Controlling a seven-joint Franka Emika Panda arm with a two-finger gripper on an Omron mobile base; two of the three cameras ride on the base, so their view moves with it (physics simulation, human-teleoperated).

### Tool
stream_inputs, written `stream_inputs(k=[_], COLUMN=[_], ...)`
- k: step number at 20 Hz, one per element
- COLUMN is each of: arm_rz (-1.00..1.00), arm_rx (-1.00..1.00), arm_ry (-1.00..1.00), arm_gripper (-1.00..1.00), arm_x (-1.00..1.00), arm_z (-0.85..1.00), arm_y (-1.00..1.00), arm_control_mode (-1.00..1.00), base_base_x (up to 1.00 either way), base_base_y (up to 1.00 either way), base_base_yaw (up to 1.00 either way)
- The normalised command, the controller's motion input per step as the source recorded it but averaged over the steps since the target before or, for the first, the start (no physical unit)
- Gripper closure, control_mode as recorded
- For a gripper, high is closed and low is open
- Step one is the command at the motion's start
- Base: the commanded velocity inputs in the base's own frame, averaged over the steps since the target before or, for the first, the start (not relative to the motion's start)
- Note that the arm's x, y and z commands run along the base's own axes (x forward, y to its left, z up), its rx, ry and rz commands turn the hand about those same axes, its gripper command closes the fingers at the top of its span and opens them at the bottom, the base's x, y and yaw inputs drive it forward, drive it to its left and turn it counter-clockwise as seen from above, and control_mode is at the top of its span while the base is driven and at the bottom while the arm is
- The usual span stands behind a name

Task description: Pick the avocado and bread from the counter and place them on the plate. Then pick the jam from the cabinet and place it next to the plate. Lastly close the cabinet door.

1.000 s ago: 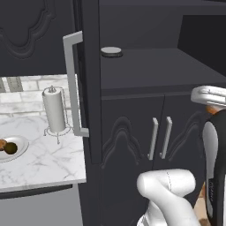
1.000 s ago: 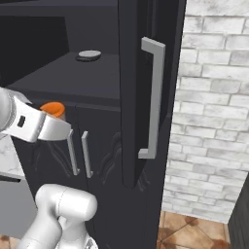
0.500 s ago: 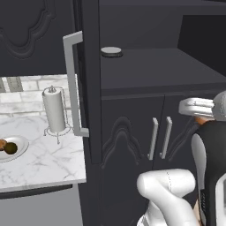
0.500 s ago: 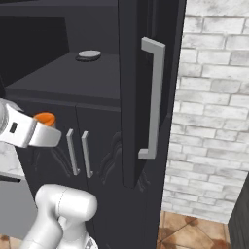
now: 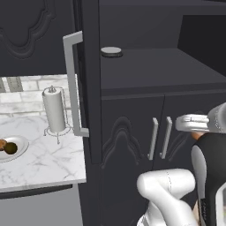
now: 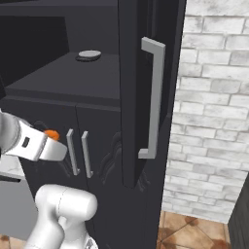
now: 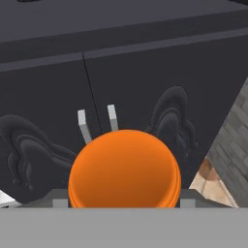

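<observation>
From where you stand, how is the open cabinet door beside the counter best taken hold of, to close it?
Grip the long grey handle near its middle, coming from the counter side, where the door shows its outer face. The bar stands upright, off the door on short legs, so fingers can close across it. The end effector holds the jam now.

Both base views flank the cabinet (image 5: 132, 132); hand view faces it close.

A white-grey brick wall (image 6: 214, 97) rises to the right above a brown tiled floor (image 6: 194, 231). To the left, a paper towel holder (image 5: 55, 112) stands before a pale brick backsplash (image 5: 26, 90).
</observation>
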Motion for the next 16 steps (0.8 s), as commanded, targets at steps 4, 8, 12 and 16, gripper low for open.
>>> stream_inputs(k=[4, 8, 12, 16], arm_rz=[0.02, 0.00, 0.00, 0.00], arm_rx=[0.00, 0.00, 0.00, 0.00], arm_ry=[0.04, 0.00, 0.00, 0.00], arm_gripper=[1.00, 1.00, 1.00, 1.00], arm_x=[0.00, -0.12, -0.24, -0.28], arm_z=[-0.31, -0.04, 0.00, 0.00], arm_y=[0.00, 0.00, 0.00, 0.00], arm_control_mode=[-1.00, -1.00, -1.00, -1.00], base_base_x=[0.00, 0.00, 0.00, 0.00], base_base_y=[0.00, 0.00, 0.00, 0.00], base_base_yaw=[0.00, 0.00, 0.00, 0.00])
